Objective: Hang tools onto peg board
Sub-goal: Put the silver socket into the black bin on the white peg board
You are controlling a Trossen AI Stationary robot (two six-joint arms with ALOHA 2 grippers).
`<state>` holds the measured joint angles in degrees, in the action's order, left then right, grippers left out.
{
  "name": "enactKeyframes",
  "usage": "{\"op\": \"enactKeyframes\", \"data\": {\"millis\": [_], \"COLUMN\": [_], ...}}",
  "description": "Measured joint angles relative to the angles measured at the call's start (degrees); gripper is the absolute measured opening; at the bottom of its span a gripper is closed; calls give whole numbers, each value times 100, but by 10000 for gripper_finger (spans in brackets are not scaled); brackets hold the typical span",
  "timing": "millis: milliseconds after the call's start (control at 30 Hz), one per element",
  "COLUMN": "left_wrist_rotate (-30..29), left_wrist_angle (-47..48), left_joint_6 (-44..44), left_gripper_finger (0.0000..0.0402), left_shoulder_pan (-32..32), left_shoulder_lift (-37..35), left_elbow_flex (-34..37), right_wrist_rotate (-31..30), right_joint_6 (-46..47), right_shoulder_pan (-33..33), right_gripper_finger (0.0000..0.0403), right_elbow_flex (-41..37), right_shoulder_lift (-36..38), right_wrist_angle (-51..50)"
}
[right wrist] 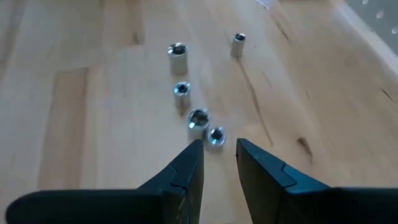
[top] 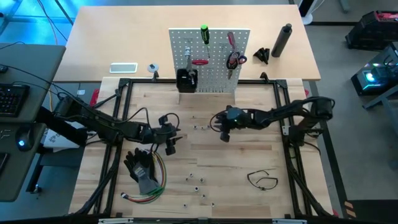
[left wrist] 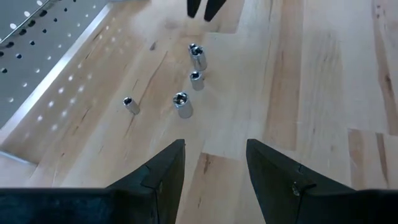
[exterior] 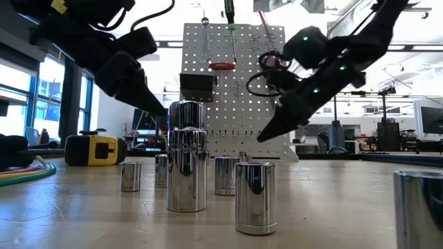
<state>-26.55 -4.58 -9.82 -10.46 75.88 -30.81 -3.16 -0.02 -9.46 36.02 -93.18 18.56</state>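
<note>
The white peg board (top: 214, 65) stands upright at the far side. On its front hang a green screwdriver (top: 204, 34), red-handled scissors (top: 234, 57) and a red-handled tool (top: 199, 62), beside a black bin (top: 186, 79). Several tiny metal bits (top: 199, 127) stand on the wooden table between my grippers. My right gripper (right wrist: 219, 152) hovers slanting down, open by a narrow gap, its tips just short of the nearest bit (right wrist: 216, 135). My left gripper (left wrist: 214, 155) is open and empty, left of the bits (left wrist: 182, 102). A thin black loop (top: 262, 179) lies at the near right.
More metal bits (top: 196, 182) stand near the front edge. Black gloves (top: 142, 167) and coloured wires (top: 149, 193) lie at the near left. A yellow tape measure (exterior: 97, 149) sits on the left. Behind the board are a phone (top: 123, 68) and a black bottle (top: 281, 40).
</note>
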Motion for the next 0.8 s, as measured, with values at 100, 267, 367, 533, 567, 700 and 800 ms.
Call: {"op": "enactKeyframes", "data": {"millis": [100,267,367,533,567,700,800], "left_wrist_rotate": [2,2,51,55,55,50,48], "left_wrist_angle": [0,0,7,4,2,-2,-2], "left_joint_6": [1,-2,-2,42,71,96,96], "left_gripper_finger": [165,165,165,165,165,165,165], "left_shoulder_pan": [52,114,114,112,112,112,112], "left_shoulder_lift": [0,-1,-2,0,0,-2,0], "left_elbow_flex": [0,0,-2,-2,-2,-2,-2], "right_wrist_rotate": [0,-114,-130,-64,5,73,264], "right_joint_6": [-138,-430,-503,-498,-498,-500,-498], "right_shoulder_pan": [-36,-48,-125,-223,-231,-239,-239], "right_gripper_finger": [89,89,89,89,89,89,89], "right_elbow_flex": [284,812,1036,1081,1081,1081,1081], "right_shoulder_lift": [-271,-636,-737,-744,-744,-744,-744], "right_wrist_angle": [-41,-721,-1159,-1231,-1234,-1261,-1256]}}
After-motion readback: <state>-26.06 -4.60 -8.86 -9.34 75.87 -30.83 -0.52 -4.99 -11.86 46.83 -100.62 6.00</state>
